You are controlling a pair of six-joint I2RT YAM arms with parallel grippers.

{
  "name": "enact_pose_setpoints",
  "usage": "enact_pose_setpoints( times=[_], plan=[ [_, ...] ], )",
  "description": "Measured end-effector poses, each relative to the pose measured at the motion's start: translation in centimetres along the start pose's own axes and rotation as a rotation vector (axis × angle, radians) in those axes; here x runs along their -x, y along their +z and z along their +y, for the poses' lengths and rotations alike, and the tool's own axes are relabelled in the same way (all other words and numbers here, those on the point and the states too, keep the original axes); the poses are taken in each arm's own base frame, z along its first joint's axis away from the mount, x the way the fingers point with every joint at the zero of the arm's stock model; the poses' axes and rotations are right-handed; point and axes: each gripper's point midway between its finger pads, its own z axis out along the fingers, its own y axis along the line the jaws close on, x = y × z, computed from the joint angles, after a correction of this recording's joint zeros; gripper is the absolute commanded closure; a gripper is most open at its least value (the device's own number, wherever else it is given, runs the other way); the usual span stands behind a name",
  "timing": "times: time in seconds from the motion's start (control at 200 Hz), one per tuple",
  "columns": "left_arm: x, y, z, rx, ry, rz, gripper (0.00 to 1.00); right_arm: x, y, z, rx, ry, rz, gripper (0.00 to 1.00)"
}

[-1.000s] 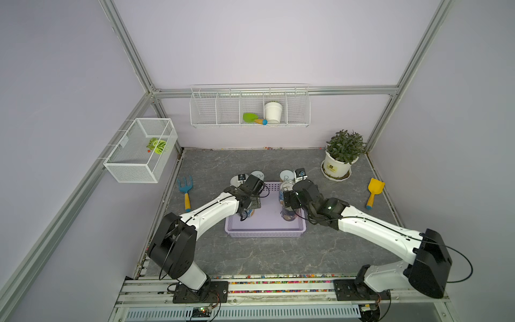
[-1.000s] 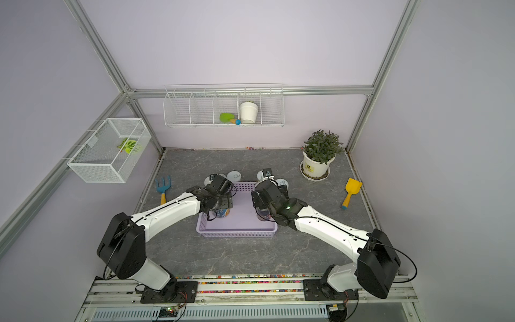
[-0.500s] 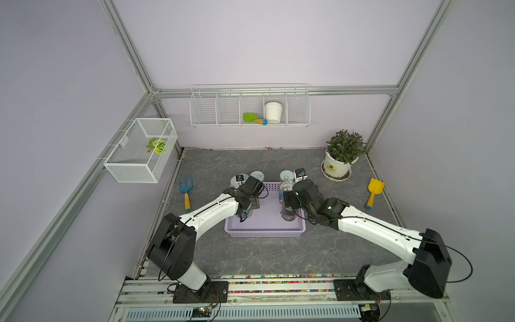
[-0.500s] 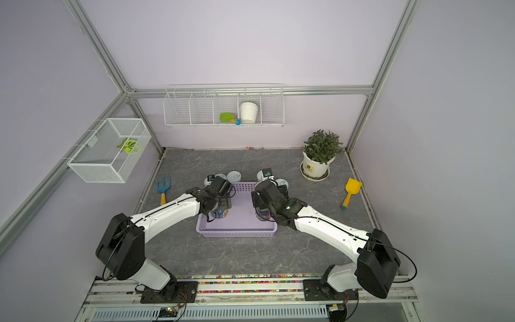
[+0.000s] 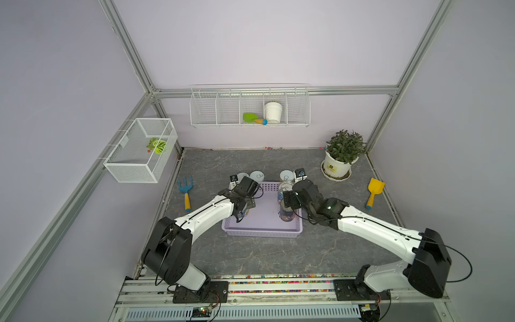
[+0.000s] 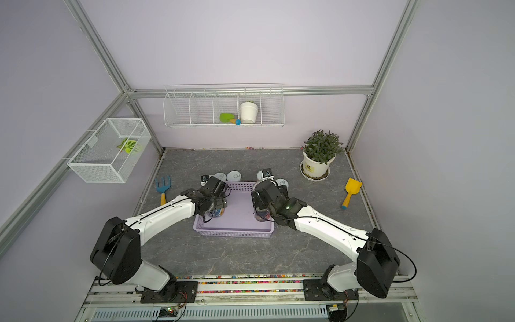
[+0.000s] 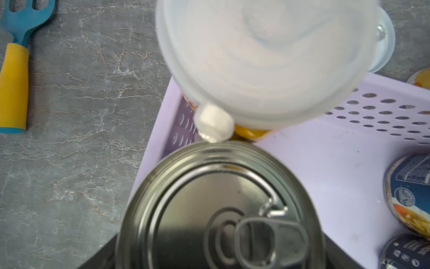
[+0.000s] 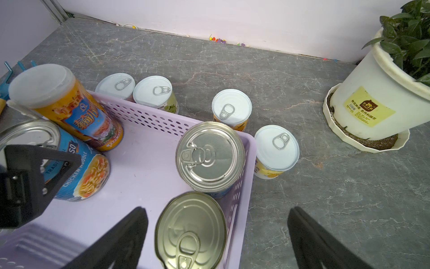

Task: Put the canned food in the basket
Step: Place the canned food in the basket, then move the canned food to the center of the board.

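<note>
The lilac basket point(image 5: 262, 226) point(image 6: 234, 234) point(image 8: 249, 144) lies mid-table. My left gripper point(image 5: 243, 207) point(image 6: 216, 207) is shut on a silver-topped, blue-label can point(image 7: 209, 209) point(image 8: 88, 167) standing at the basket's left side. Behind that can, a tall orange can point(image 8: 69, 109) point(image 7: 267, 58) with a cloudy plastic lid leans tilted. My right gripper point(image 5: 287, 206) point(image 8: 216, 212) is open around a silver-topped can point(image 8: 190, 230) in the near right corner, apart from it, one finger outside the wall. Another silver-topped can point(image 8: 210, 156) stands just beyond. Several white-topped cans point(image 8: 231, 107) point(image 5: 257, 176) stand on the table behind the basket.
A potted plant point(image 5: 341, 159) stands at the back right with a yellow shovel point(image 5: 373, 192) beside it. A blue rake point(image 5: 185, 189) lies left of the basket. White wire baskets point(image 5: 249, 106) point(image 5: 139, 150) hang on the back and left walls.
</note>
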Motion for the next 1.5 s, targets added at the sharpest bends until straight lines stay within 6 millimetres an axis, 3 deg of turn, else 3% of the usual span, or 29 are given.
enact_pose_setpoints(
  times=[0.195, 0.42, 0.535, 0.675, 0.805, 0.935, 1.065, 1.335, 1.5],
  plan=[
    [-0.1, 0.0, 0.0, -0.002, -0.001, 0.003, 0.11, 0.0, 0.0, 0.0, 0.000, 0.000, 0.000, 0.02],
    [0.0, -0.1, 0.2, -0.004, -0.002, 0.003, 0.05, 0.2, -0.1, -0.5, -0.025, -0.018, -0.007, 0.02],
    [1.0, -1.1, 0.4, -0.018, -0.023, -0.038, 0.00, 0.8, -0.8, -1.3, -0.042, -0.017, -0.021, 0.02],
    [3.1, -3.6, 0.6, -0.069, -0.067, -0.118, 0.00, 3.1, -1.7, -4.2, -0.070, 0.054, -0.067, 0.02],
    [4.3, -5.6, 0.8, -0.106, -0.094, -0.169, 0.00, 4.1, -1.1, -7.8, -0.121, 0.135, -0.070, 0.02],
    [4.7, -6.9, 1.2, -0.130, -0.108, -0.201, 0.00, 3.4, 1.0, -10.7, -0.154, 0.202, -0.012, 0.02],
    [4.7, -8.1, 1.9, -0.149, -0.119, -0.229, 0.00, 2.8, 4.0, -12.3, -0.182, 0.242, 0.057, 0.02],
    [4.4, -8.6, 2.7, -0.152, -0.121, -0.250, 0.00, 3.2, 10.2, -12.0, -0.183, 0.277, 0.169, 0.02],
    [4.3, -8.4, 2.7, -0.142, -0.119, -0.248, 0.00, 1.8, 13.6, -11.9, -0.189, 0.283, 0.242, 0.02]
  ],
)
